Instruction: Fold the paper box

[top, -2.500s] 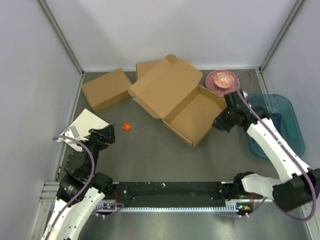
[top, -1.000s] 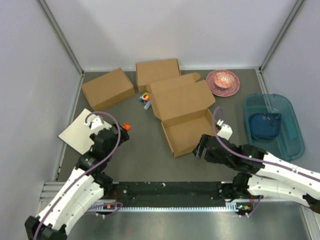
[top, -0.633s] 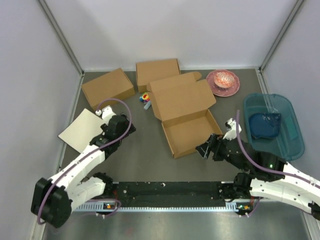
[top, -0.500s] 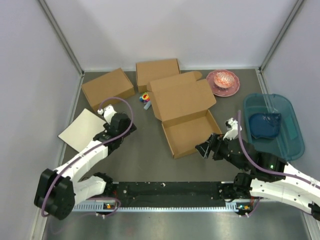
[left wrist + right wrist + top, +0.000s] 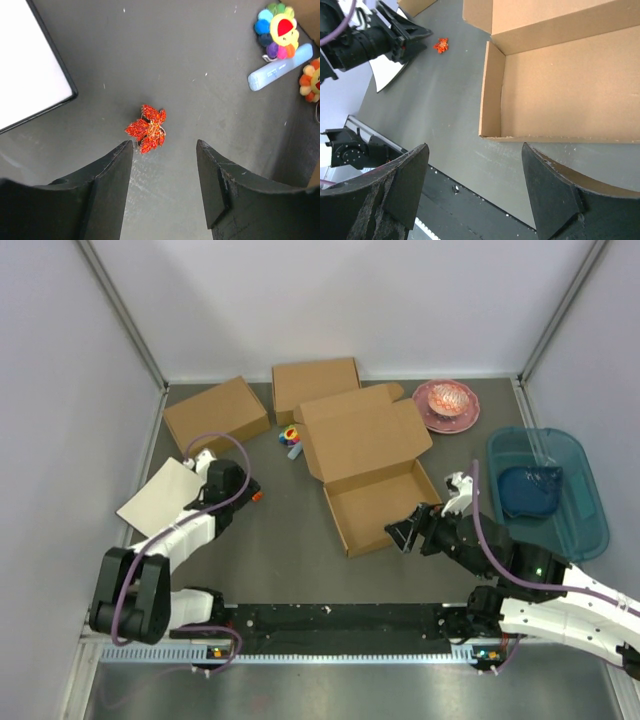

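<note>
**Both pincers open, paper box ahead of the right one**

The left pincer is partly open and holds nothing. A small red leaf ornament lies on the table just ahead of its gap, touching neither finger. From the top camera this pincer is a dark blob and its gap can't be made out. An off-white board is to the left of the fingers, cut off by the frame edge. Ahead to the right are a rainbow flower toy and a pale blue tube. Beside them is a second orange toy, mostly cropped.

The right pincer is wide open and empty. The paper box sits just ahead of it, tray open, with the near corner facing the gap and not touched. The lid runs out of the wrist frame. From above, the box has its lid laid back flat, and the right pincer crowds the tray's near corner. Whether they touch there is unclear.
</note>
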